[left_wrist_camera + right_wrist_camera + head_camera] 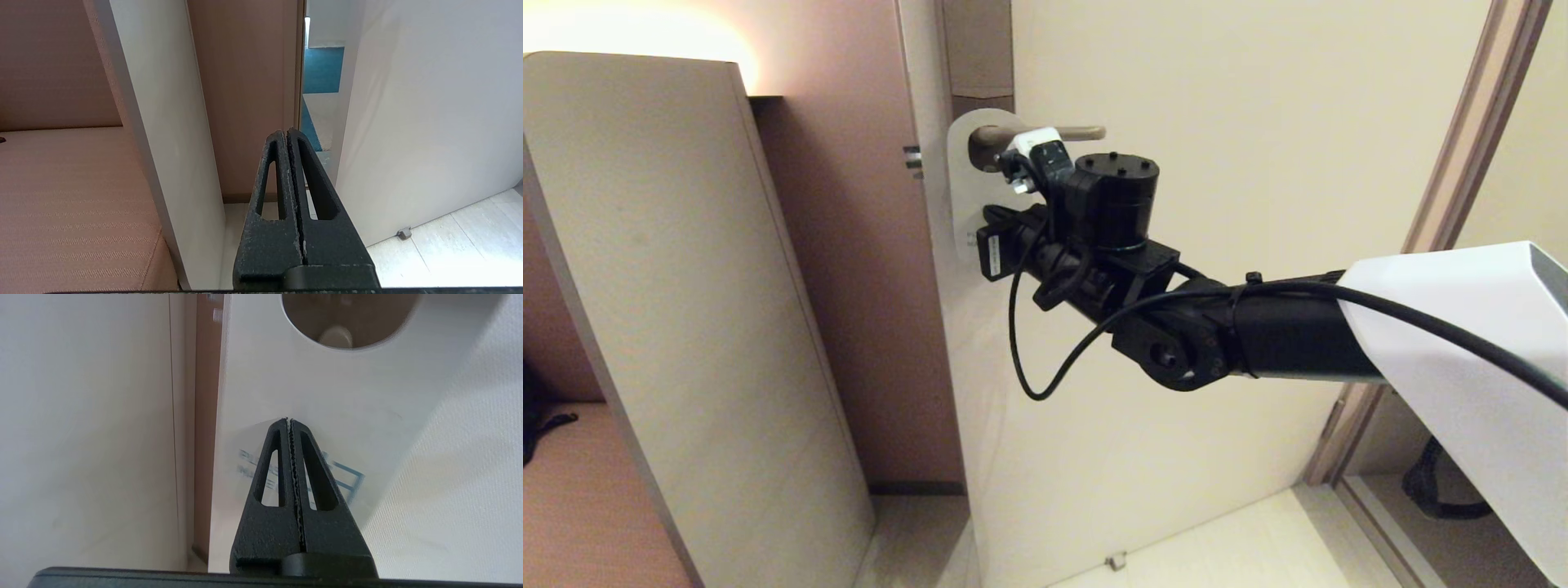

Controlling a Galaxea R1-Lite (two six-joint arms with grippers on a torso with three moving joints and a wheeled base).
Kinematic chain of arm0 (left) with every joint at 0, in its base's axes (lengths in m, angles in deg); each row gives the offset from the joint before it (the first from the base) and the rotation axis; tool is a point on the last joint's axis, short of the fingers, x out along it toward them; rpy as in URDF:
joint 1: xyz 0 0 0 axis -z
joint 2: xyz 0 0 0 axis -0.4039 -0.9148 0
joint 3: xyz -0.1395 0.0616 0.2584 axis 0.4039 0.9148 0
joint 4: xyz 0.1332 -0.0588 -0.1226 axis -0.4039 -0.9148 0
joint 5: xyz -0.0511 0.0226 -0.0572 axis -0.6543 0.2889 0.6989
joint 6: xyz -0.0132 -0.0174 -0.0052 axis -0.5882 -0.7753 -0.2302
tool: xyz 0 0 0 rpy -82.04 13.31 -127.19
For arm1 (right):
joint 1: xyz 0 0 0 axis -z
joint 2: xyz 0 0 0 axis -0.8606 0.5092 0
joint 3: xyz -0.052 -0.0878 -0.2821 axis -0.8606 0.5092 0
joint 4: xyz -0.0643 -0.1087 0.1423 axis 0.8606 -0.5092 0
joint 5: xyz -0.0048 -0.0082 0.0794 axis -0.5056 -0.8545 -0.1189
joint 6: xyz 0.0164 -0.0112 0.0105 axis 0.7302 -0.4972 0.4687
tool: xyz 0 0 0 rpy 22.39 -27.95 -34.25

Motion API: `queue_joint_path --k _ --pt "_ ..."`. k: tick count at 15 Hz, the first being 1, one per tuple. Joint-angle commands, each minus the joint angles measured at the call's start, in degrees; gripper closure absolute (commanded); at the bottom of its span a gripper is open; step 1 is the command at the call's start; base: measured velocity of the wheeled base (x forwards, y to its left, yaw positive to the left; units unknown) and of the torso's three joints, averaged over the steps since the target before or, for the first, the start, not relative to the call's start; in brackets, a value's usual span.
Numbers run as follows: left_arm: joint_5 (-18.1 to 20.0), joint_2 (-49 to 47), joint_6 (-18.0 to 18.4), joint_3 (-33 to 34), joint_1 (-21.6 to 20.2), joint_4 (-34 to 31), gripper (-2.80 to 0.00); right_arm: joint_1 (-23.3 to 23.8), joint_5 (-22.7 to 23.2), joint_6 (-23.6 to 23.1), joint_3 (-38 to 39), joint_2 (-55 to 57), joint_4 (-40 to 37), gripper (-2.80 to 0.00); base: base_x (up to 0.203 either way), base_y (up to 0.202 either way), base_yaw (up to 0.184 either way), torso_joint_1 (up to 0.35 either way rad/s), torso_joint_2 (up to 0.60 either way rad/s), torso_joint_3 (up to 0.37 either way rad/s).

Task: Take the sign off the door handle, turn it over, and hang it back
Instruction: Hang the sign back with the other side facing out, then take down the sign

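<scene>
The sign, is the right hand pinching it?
Touching. In the right wrist view, the right hand is closed, its tips against the white sign, hanging on the door handle.

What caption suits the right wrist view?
Shut right claw touching the white sign hanging on the door handle.

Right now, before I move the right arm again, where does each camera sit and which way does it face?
Head view: from the robot's head, forward and down at the door; shows the right arm reaching to the sign hung on the door handle.
Left wrist view: behind the left gripper, jaws shut, facing the door's edge and a panel.
Right wrist view: behind the right gripper, jaws shut, against the sign's white side.
Shared: head and right wrist views both show the sign.
</scene>
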Motion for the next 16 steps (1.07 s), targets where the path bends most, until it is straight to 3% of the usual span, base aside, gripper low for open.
queue_joint_path --k 1,4,9,11,16 --pt "0.0 0.0 0.0 0.0 0.0 0.0 0.0 0.1 0.0 0.0 5.1 -5.2 0.2 0.0 0.0 0.0 0.0 0.0 0.0 0.0" --pt "0.0 0.0 0.0 0.0 0.0 0.0 0.0 0.3 -0.8 -0.1 13.5 -12.8 -0.7 0.0 0.0 0.0 0.0 0.0 0.0 0.0" --pt "0.0 0.0 0.0 0.0 0.0 0.0 0.0 3.1 -7.4 0.7 27.9 -26.2 -6.3 0.0 0.0 0.0 0.0 0.0 0.0 0.0" --pt "0.0 0.0 0.0 0.0 0.1 0.0 0.0 6.3 -8.2 0.9 32.7 -31.3 -8.9 0.0 0.0 0.0 0.0 0.0 0.0 0.0" --pt "0.0 0.0 0.0 0.0 0.0 0.0 0.0 20.7 -8.5 0.8 47.6 -46.3 -14.1 0.0 0.0 0.0 0.0 0.0 0.0 0.0"
